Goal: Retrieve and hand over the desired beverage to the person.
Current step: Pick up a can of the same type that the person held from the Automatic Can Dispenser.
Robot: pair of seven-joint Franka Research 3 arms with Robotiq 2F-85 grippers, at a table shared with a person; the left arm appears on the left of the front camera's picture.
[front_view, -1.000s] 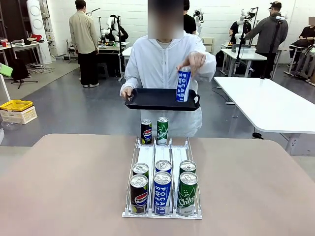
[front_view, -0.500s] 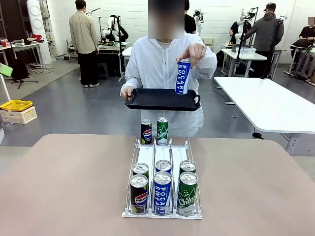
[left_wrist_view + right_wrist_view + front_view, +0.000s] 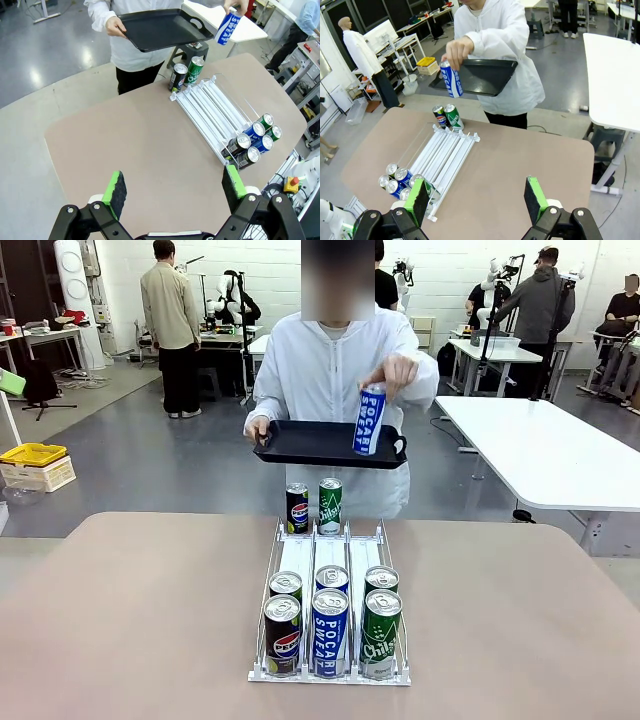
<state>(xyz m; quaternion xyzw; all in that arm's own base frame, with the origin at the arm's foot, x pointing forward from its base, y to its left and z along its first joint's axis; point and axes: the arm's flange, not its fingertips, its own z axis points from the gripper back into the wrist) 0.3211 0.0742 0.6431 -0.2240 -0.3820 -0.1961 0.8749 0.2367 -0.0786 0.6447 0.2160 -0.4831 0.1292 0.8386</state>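
Observation:
The person [image 3: 330,370] in a white hooded jacket stands at the far side of the table. One hand holds a black tray [image 3: 310,440]. The other hand grips a blue Pocari Sweat can [image 3: 369,422] by its top, tilted in the air just in front of the tray's near edge. A white rack [image 3: 330,545] on the table carries Pepsi, Pocari and Chilsung cans in two rows at its near end [image 3: 329,632]. A Pepsi can [image 3: 297,508] and a green can [image 3: 330,505] stand at its far end. My left gripper [image 3: 174,184] and right gripper [image 3: 476,194] hang open and high above the table, holding nothing.
The tan table [image 3: 150,610] has broad bare room on both sides of the rack. A white table [image 3: 540,450] stands off to the right behind it. A yellow bin [image 3: 33,453] sits on a white box at the far left. Other people and workstations are far back.
The person lifted the blue can above the tray, then brought it back down, tilted, in front of the tray's near edge. The tray, the rack and both grippers stayed put.

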